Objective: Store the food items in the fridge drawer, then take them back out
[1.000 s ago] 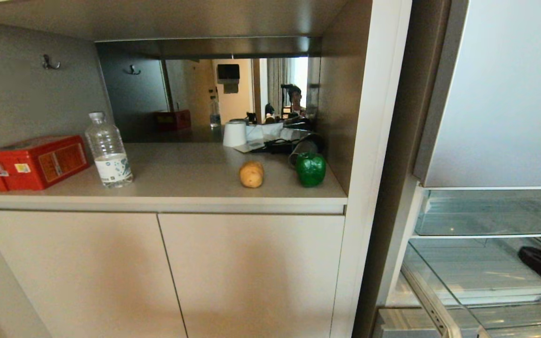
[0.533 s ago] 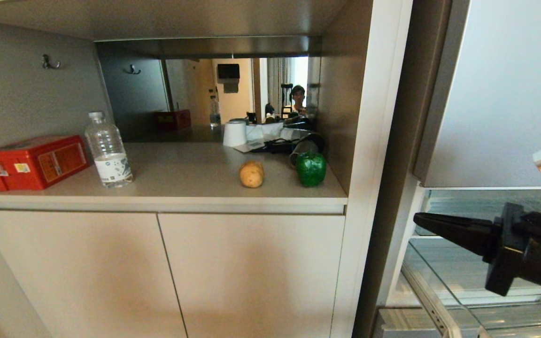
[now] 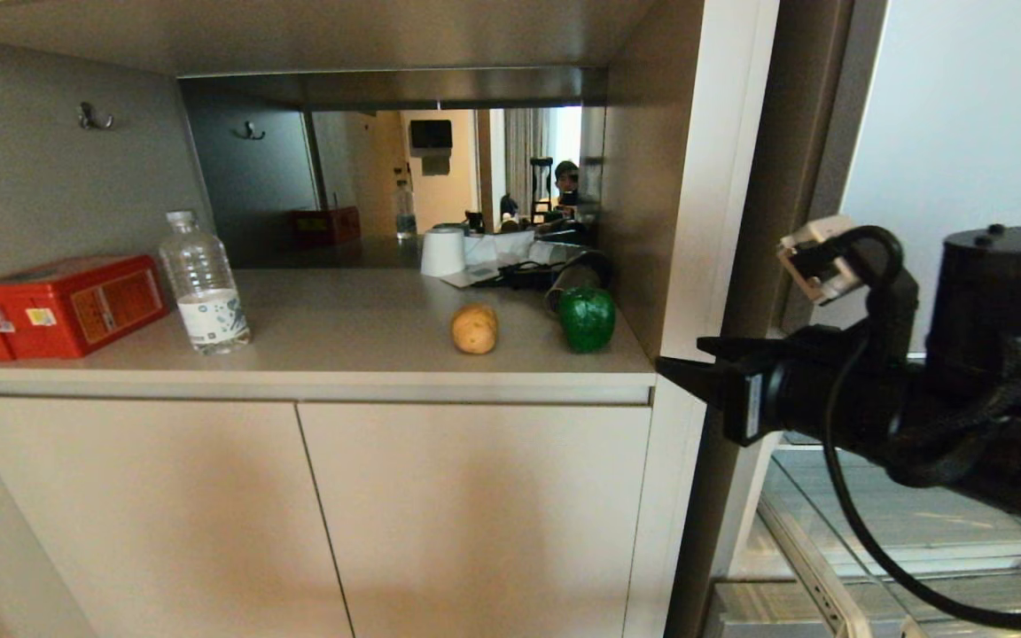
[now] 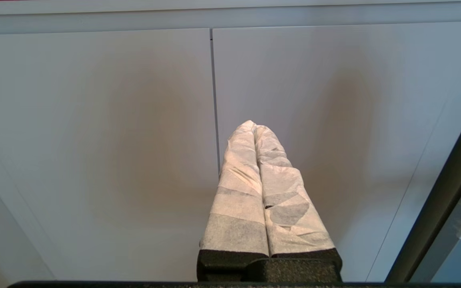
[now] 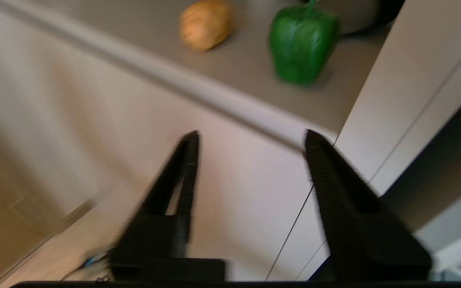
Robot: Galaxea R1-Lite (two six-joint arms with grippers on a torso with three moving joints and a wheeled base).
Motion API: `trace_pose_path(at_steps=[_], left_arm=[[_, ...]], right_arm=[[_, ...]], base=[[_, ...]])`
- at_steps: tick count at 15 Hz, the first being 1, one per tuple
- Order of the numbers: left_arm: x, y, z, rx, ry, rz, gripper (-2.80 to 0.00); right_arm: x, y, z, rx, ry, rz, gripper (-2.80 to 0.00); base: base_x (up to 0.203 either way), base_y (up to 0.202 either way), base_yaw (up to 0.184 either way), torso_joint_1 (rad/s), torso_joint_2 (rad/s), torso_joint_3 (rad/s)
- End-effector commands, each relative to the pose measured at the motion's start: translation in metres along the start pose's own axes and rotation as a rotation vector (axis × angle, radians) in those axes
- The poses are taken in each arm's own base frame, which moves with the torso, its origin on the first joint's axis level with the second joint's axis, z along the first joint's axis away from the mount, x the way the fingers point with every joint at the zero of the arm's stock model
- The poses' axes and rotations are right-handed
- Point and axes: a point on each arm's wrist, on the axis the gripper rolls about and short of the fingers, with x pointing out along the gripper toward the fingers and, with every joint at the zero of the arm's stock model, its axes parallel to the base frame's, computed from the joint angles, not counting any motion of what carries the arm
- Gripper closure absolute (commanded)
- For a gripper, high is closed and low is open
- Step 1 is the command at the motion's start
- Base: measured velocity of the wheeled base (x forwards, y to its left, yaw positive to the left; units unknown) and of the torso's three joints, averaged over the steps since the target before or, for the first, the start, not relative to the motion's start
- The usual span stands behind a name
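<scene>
A tan potato [image 3: 474, 329] [image 5: 205, 24] and a glossy green bell pepper [image 3: 587, 319] [image 5: 302, 44] stand on the counter shelf [image 3: 342, 354], the pepper nearest the right wall. My right gripper [image 3: 683, 354] [image 5: 250, 136] hangs open and empty in front of the cabinet's right post, just right of the shelf's front edge, its black fingers pointing left at the food. A clear fridge drawer [image 3: 816, 523] shows at the lower right, partly hidden behind my right arm. My left gripper [image 4: 253, 125] is shut, its taped fingers facing the lower cabinet doors.
A red box [image 3: 67, 306] and a clear water bottle [image 3: 203, 283] stand at the shelf's left. A white cup [image 3: 443, 252] and dark clutter sit at the back by a mirror. The upright cabinet post [image 3: 705, 221] separates shelf and fridge. Cabinet doors [image 3: 315, 514] lie below.
My right arm has risen from the lower right by the fridge and swung left to the shelf's edge. Its jaws have opened. The food has not moved.
</scene>
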Motion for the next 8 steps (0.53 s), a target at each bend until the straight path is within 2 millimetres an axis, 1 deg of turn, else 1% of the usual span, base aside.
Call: trace_pose_path(at_steps=[1, 3, 5, 8], left_arm=[[0.001, 0.0, -0.003, 0.0, 0.011, 0.0, 0.0], [0.001, 0.0, -0.003, 0.0, 0.011, 0.0, 0.0], [0.001, 0.0, -0.003, 0.0, 0.01, 0.0, 0.0], [0.001, 0.0, -0.003, 0.0, 0.011, 0.0, 0.0]], right_arm=[[0.03, 0.018, -0.004, -0.018, 0.025, -0.075, -2.8], [0.045, 0.03, 0.002, -0.033, 0.01, -0.165, -2.8], [0.057, 0.034, 0.007, -0.058, 0.056, -0.248, -2.8], [0.069, 0.037, 0.011, -0.085, 0.122, -0.303, -2.8]], base=[[0.0, 0.0, 0.0, 0.0, 0.0, 0.0], [0.0, 0.0, 0.0, 0.0, 0.0, 0.0], [0.0, 0.0, 0.0, 0.0, 0.0, 0.0], [0.0, 0.0, 0.0, 0.0, 0.0, 0.0]])
